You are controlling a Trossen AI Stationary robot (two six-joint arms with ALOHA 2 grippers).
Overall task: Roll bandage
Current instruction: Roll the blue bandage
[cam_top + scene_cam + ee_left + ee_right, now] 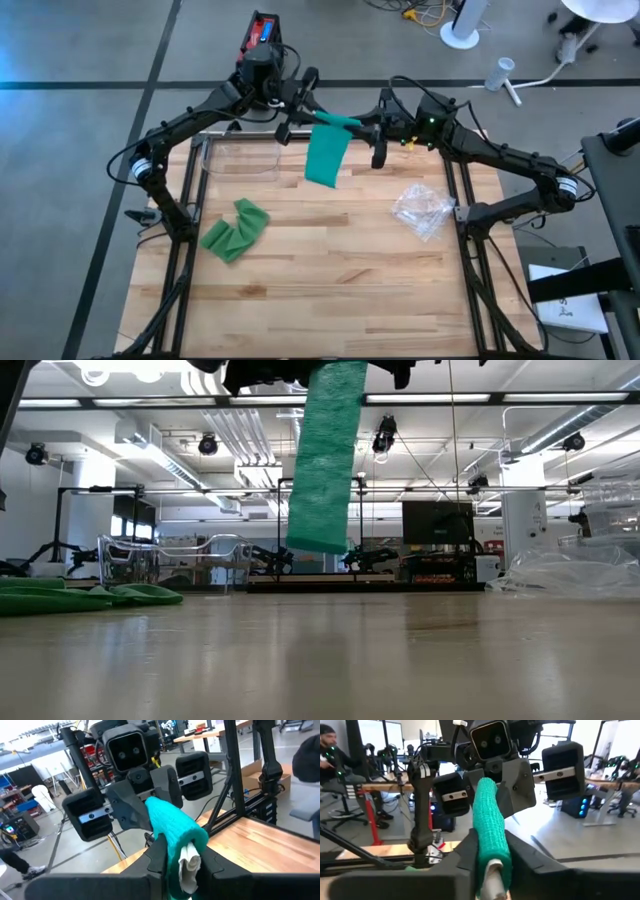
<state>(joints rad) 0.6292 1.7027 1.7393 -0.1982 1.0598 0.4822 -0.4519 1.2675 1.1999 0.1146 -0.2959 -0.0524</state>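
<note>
- Arms reach in from either side and meet above the far edge of the bench [330, 270], wrists level and facing each other.
- Left gripper [300, 105] has its fingers [157, 852] clamped on one end of the green bandage [327, 155], where a white core shows.
- Right gripper [372, 128] has its fingers [465, 852] pressed against the other end of the same roll.
- Rolled part of the bandage spans the gap between the two grippers; its loose tail hangs straight down, the lower end clear of the bench top in the low view.
- Second green bandage [235, 230] lies crumpled on the bench near the left side.
- Clear plastic wrapper [422, 210] lies on the right side; a clear tray [240, 160] sits at the far left.
</note>
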